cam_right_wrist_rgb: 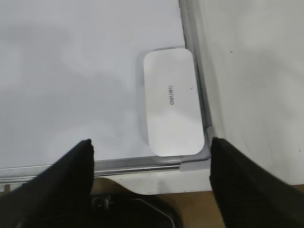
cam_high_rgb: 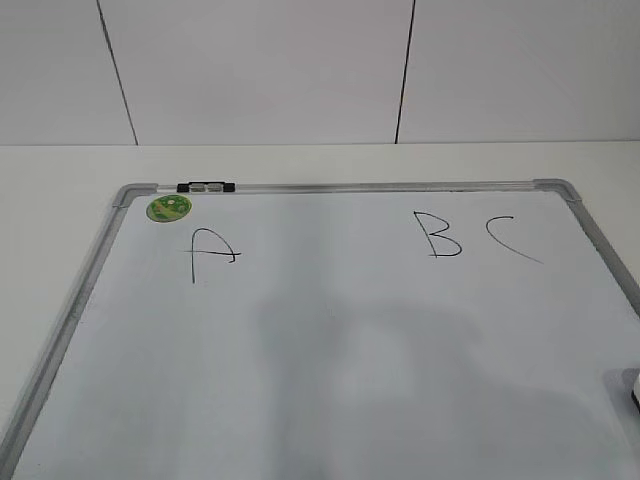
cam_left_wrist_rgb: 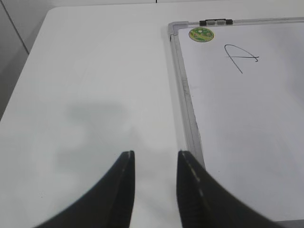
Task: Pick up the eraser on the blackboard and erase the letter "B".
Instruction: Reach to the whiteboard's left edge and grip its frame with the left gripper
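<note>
In the blackboard's [cam_right_wrist_rgb: 71, 71] corner lies the white, rounded eraser [cam_right_wrist_rgb: 172, 109].

From my end the blackboard [cam_high_rgb: 330, 380] looks glossy white — smooth, with a brushed silver metal frame. The eraser [cam_right_wrist_rgb: 172, 101] is smooth matt white plastic, faint grey lettering. The table [cam_left_wrist_rgb: 95, 80] reads matt off-white — right gripper [cam_right_wrist_rgb: 151, 147] fingers look matt black.
</note>
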You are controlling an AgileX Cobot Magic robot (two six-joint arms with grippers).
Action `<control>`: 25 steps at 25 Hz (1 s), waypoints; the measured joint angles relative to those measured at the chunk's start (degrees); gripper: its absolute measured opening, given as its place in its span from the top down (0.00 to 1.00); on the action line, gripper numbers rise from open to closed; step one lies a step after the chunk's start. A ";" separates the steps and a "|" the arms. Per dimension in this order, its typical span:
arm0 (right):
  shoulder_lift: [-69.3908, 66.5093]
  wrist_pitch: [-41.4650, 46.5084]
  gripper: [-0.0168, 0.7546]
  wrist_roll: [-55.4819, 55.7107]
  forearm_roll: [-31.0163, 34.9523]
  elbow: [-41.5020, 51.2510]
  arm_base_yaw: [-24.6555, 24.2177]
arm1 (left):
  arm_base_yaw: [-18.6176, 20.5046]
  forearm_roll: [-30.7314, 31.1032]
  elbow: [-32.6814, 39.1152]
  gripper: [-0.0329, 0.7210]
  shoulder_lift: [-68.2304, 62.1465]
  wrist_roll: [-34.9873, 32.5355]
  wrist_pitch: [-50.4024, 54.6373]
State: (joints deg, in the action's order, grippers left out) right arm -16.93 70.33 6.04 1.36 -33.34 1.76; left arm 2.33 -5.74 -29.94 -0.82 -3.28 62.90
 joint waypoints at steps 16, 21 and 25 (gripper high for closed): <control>-24.36 1.06 0.22 1.21 4.26 -9.16 0.00 | 0.00 -2.88 -7.34 0.64 -26.00 1.84 4.75; -28.95 1.10 0.22 1.21 4.26 -10.07 0.00 | -0.39 -4.38 -15.25 0.64 -38.68 1.84 8.31; -30.92 1.10 0.22 1.30 4.26 -10.07 0.00 | -1.38 -5.43 -21.44 0.64 -47.12 1.86 8.54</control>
State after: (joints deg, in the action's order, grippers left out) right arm -47.86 71.42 7.35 5.62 -43.41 1.76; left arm 0.95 -11.17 -51.38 -47.94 -1.42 71.43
